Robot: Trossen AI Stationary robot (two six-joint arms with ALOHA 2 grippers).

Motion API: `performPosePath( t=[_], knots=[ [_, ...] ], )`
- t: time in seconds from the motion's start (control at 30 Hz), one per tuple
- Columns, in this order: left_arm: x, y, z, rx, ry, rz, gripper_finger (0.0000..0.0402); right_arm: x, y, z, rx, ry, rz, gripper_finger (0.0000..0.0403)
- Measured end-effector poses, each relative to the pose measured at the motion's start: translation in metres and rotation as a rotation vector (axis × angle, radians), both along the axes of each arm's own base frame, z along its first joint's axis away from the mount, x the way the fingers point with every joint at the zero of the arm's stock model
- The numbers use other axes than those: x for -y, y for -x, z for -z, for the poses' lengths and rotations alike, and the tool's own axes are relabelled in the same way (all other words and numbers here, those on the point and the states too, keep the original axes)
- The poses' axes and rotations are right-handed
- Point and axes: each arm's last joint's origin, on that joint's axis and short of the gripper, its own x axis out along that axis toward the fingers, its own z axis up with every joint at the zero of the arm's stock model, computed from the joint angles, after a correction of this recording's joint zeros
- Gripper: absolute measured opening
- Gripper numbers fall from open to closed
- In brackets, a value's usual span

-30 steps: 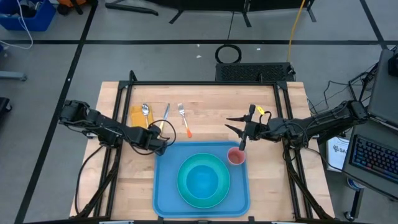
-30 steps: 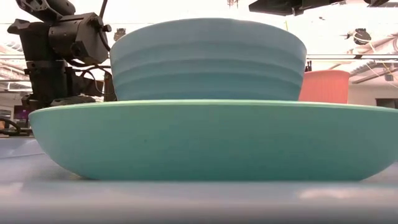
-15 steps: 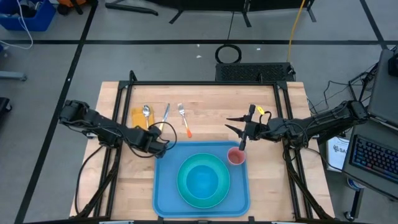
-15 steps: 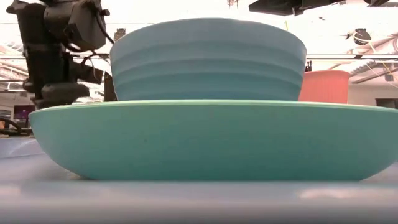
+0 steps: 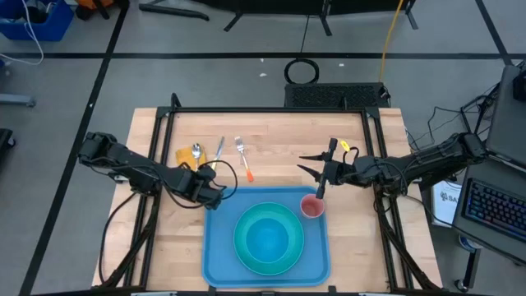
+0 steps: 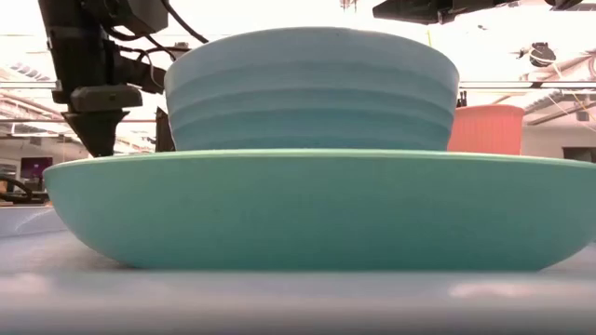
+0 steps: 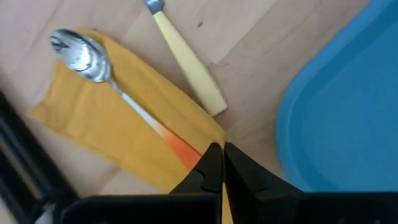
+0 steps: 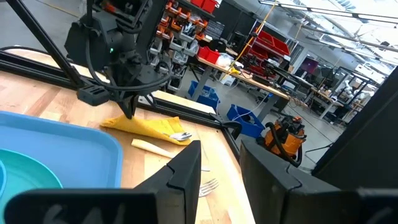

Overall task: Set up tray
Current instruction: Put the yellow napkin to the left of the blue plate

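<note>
I see the left gripper (image 7: 217, 163), pinched shut on the yellow napkin (image 5: 186, 158), has dragged it with the spoon (image 5: 197, 151) toward the tray (image 5: 220, 247) at lower centre; right gripper (image 5: 315, 170) waits open above the red cup (image 5: 311, 205).

The plate (image 5: 268, 238) and bowl (image 5: 269, 238) are filling the middle of the tray (image 5: 215, 247); a cup (image 5: 312, 206) is blocking its far right corner. Bare counter (image 5: 283, 136) is lying open beyond the cutlery (image 5: 219, 150).
</note>
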Motion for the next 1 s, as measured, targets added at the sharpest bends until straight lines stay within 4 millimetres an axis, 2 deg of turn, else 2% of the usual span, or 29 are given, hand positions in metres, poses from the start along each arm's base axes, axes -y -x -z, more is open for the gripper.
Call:
performPosePath(
  t=[0.37,1.0],
  knots=[
    [0.004,0.012,-0.020,0.004,-0.051,0.005,0.0003,0.000,0.000,0.001,-0.005,0.000,0.000,0.0100],
    [0.005,0.044,-0.057,0.213,-0.073,0.031,0.0003,0.000,0.000,0.001,-0.005,0.000,0.001,0.0100]
  ],
)
